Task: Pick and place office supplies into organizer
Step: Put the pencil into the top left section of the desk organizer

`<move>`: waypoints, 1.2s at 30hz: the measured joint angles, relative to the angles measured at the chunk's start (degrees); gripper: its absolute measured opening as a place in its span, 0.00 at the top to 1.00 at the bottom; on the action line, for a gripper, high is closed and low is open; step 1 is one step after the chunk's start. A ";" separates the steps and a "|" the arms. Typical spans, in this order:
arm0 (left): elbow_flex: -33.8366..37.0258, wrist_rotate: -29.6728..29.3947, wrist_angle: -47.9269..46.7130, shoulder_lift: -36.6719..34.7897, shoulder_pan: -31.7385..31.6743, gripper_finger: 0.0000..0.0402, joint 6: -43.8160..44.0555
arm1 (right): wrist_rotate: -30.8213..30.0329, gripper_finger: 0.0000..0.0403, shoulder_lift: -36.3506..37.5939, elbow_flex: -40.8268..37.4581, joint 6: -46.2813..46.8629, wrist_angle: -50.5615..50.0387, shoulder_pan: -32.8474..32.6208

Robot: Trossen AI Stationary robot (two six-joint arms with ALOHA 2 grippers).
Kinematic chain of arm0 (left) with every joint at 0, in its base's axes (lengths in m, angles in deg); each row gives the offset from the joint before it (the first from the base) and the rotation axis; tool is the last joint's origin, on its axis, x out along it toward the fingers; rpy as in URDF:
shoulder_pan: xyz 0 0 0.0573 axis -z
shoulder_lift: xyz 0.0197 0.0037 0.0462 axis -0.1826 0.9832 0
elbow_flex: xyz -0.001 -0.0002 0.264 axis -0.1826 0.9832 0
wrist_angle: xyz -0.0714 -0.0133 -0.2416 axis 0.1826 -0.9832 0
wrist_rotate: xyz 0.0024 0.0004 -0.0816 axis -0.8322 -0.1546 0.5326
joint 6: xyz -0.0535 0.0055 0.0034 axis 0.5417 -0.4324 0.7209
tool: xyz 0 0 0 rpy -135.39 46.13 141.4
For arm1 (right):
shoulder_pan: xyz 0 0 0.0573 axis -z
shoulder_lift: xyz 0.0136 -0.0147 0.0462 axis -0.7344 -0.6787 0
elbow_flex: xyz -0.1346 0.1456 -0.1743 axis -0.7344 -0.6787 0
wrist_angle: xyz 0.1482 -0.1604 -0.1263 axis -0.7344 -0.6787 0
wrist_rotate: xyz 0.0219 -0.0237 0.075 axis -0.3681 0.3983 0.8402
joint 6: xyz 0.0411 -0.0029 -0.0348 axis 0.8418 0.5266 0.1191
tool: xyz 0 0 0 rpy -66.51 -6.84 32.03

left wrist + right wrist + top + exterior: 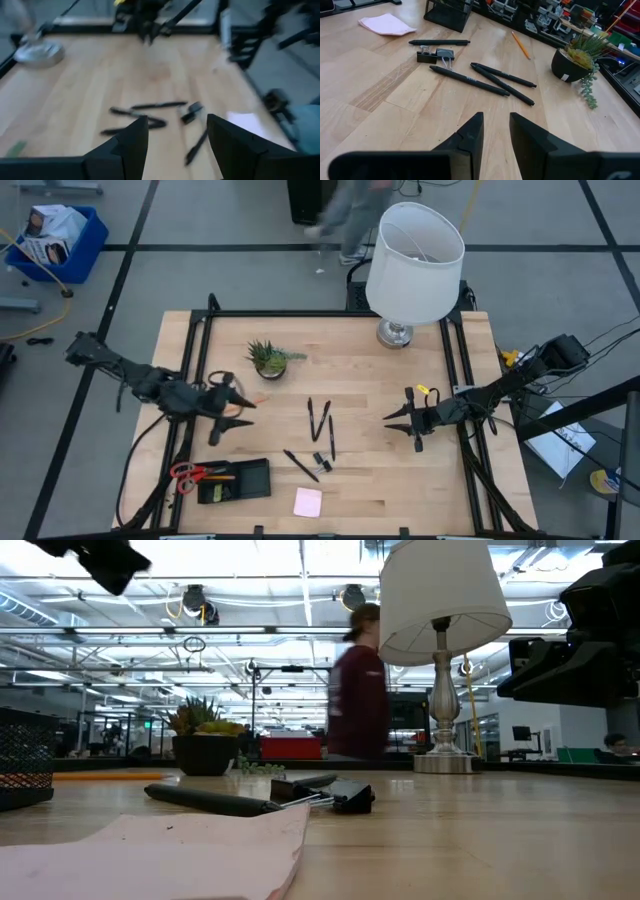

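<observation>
Left gripper (243,412) hovering wide, empty, beside pens (320,420); right gripper (400,418) hovering narrow, empty, opposite side of bench (400,480).

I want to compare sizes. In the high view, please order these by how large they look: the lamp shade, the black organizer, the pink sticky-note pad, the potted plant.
1. lamp shade, though it stands taller and nearer the camera, which enlarges it
2. black organizer
3. potted plant
4. pink sticky-note pad

The plant and the pad look close; this order is unsure.
</observation>
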State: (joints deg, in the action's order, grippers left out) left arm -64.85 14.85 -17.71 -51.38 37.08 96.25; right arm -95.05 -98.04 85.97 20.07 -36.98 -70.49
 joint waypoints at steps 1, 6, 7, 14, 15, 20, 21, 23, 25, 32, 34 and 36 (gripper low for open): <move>1.21 -0.09 1.27 -1.39 1.10 0.48 -0.77 | -0.01 0.78 0.00 -0.01 0.00 -0.02 0.00; 7.73 -3.23 8.78 -6.45 5.00 0.48 -4.34 | -0.02 0.78 0.00 0.01 0.00 0.03 -0.01; 9.12 -4.40 11.77 -7.21 5.44 0.48 -5.36 | -0.02 0.78 0.00 0.01 0.00 0.09 -0.01; 18.54 -3.03 32.98 -6.62 5.74 0.48 -2.65 | -4.38 0.78 -0.01 0.01 -0.04 3.45 0.13; 19.29 -2.61 34.70 -6.58 5.78 0.48 -0.88 | -5.54 0.78 0.02 0.01 0.47 5.36 0.32; 20.59 -1.33 34.96 -6.57 5.74 0.48 1.90 | -3.36 0.78 0.00 0.01 23.08 17.53 0.57; 20.62 -1.33 34.91 -6.58 5.76 0.48 1.77 | -3.36 0.78 0.03 0.01 26.10 20.53 0.74; 20.62 -1.34 36.17 -6.56 5.74 0.48 2.08 | -3.44 0.78 0.07 0.01 28.83 25.60 0.77; 20.62 -1.29 37.52 -6.26 5.76 0.48 4.56 | -3.33 0.78 0.07 0.01 28.90 29.38 0.77; 20.60 -4.87 37.32 -5.60 5.56 0.48 7.30 | -5.46 0.78 0.02 0.01 28.11 27.14 0.75; 20.60 -9.29 38.33 -5.57 5.18 0.48 10.96 | -6.16 0.78 -0.07 0.01 28.66 26.21 0.75; 20.32 -10.86 38.16 -5.64 4.44 0.48 13.04 | -6.19 0.78 -0.07 0.01 28.75 25.08 0.75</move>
State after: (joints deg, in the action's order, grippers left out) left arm -44.53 3.98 20.45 -57.02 41.52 109.29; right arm -101.23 -98.11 85.98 48.81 -11.90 -69.74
